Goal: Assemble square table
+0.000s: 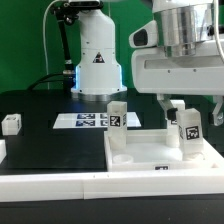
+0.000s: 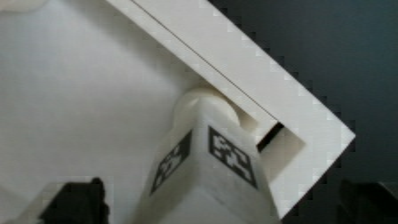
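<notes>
Your gripper [image 1: 188,106] hangs wide open over the leg [image 1: 186,130], gripping nothing. The leg stands upright at a corner of the slab [image 1: 150,152]. Lift straight up so neither finger knocks it.

Smooth white plastic slab [image 1: 150,166] and leg posts [image 1: 117,120] on matt black worktop [image 1: 45,150].

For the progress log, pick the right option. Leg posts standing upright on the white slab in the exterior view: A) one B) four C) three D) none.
C: three stand upright on the slab, the leg post at the exterior view's left and the two leg posts at its right, one of them under the open pincer.
</notes>
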`<state>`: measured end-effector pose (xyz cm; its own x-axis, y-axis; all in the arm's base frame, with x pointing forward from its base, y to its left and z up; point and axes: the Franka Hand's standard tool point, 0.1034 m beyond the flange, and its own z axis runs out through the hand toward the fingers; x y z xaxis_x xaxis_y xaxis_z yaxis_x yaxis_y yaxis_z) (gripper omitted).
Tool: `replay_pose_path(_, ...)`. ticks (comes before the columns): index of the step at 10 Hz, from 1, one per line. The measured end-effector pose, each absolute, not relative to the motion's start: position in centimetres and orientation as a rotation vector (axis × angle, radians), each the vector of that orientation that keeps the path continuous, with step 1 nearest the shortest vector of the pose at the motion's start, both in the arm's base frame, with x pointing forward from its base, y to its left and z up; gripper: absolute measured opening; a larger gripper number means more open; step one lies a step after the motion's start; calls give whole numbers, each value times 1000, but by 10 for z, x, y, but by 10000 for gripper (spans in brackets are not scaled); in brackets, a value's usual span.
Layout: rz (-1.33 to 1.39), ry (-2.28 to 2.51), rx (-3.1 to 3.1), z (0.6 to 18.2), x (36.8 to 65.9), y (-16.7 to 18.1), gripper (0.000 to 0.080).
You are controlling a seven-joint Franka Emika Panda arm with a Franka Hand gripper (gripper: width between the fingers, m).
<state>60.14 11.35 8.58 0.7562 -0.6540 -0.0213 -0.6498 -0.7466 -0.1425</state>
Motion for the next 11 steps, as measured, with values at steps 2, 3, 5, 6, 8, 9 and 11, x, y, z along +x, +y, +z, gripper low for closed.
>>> replay_pose_path(2,-59,853,-2880,85,601,112,649)
replay_pose_path(3,-64,782,-2901,85,601,113,649)
replay_pose_path(5,-81,556,-2965,85,601,114,649)
replay_pose_path(6,-88,460,-2986,85,601,114,649)
replay_pose_path(8,-108,256,-3021,85,602,113,649)
replay_pose_path(9,-111,214,-3026,85,602,112,649)
replay_pose_path(11,-111,219,-3026,85,602,112,384)
